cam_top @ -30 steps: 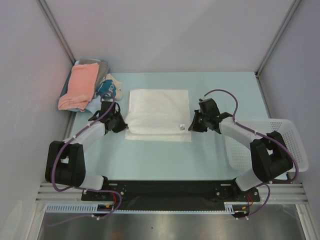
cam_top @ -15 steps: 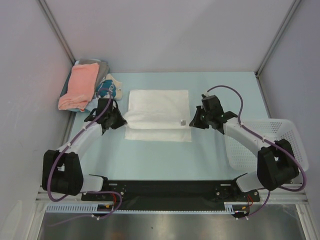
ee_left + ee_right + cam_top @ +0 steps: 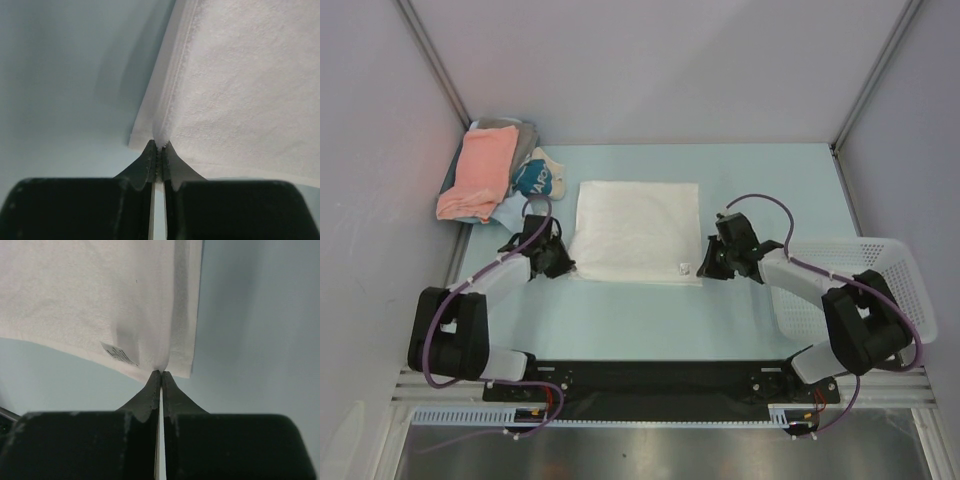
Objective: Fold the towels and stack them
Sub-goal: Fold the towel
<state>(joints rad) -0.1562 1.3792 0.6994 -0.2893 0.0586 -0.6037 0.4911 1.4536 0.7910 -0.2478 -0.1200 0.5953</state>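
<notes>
While the white towel [image 3: 638,230] lies flat mid-table, the left gripper [image 3: 563,266] is clamped on its near left corner, the right gripper [image 3: 704,268] on its near right corner. Pale blue table [image 3: 650,315], plain grey walls [image 3: 650,70], salmon-pink towel [image 3: 480,170] far left.

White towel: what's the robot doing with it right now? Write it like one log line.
white towel: two layers on table | left gripper: shut on near-left corner | right gripper: shut on near-right corner

I am holding the flat towel [image 3: 638,228] lying in the middle of the bench [image 3: 640,312], with the left pincer [image 3: 563,267] gripping its near-left corner and the right pincer [image 3: 702,268] its near-right. A towel heap [image 3: 480,172] is sitting far-left and a basket [image 3: 902,262] right.
</notes>
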